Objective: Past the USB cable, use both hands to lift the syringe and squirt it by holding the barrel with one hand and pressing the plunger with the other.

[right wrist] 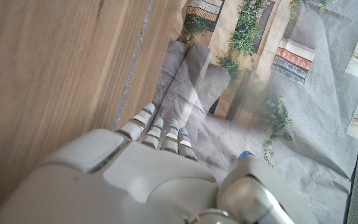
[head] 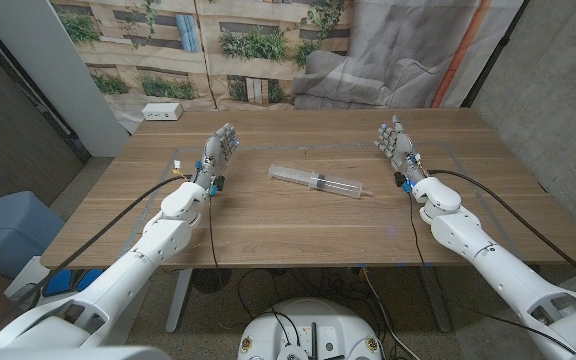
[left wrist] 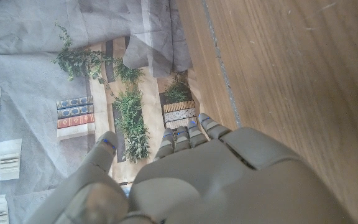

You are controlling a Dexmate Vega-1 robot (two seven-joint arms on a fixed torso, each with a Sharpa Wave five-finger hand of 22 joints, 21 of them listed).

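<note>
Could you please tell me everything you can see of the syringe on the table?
The syringe is a clear, seemingly plastic tube lying on its side on the wooden table, near the middle between the two hands. It lies slightly slanted: the wider plunger end points toward the left hand, the narrow tip toward the right hand. A darker band shows partway along the barrel, probably the plunger seal. Neither hand touches it; only the tabletop does. Any markings are too small to read.
</note>
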